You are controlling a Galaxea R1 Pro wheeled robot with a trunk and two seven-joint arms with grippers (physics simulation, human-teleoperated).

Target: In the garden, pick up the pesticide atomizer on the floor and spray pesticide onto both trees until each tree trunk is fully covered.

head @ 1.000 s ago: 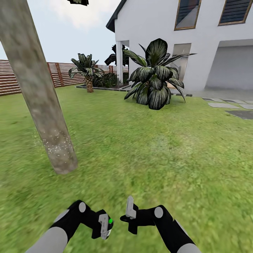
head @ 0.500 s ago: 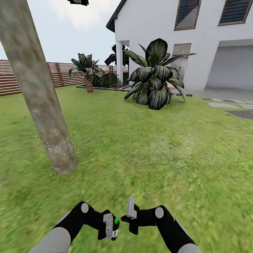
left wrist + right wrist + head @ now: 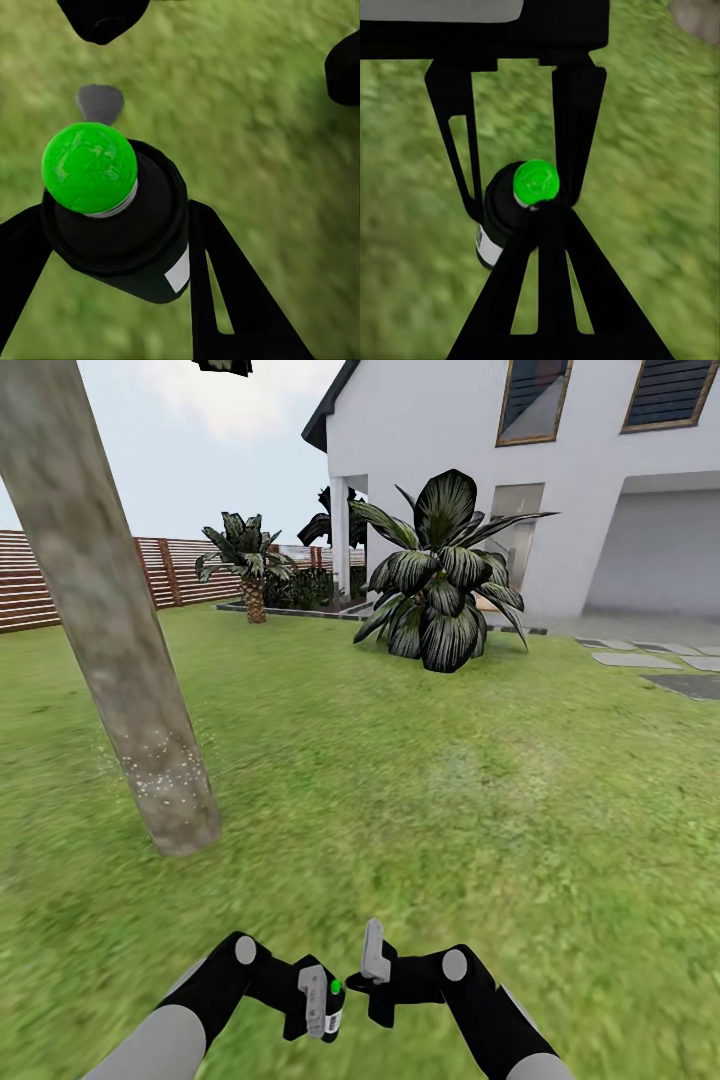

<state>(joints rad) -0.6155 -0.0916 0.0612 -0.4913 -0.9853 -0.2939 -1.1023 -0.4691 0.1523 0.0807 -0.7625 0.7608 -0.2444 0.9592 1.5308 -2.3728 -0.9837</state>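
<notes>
We have the atomizer [image 3: 112, 214] off the lawn [image 3: 450, 790], clamped in our left pincer [image 3: 322, 1000] low in front of us, with the right pincer [image 3: 372, 960] just beside it, its fingers together on nothing. The near trunk [image 3: 130, 690] shows pale specks only low down, so we judge most of its spraying, and all of the other tree's, is left. The trunk's top is cut off, and whether the atomizer's green cap touches the right pincer is hard to make out.
</notes>
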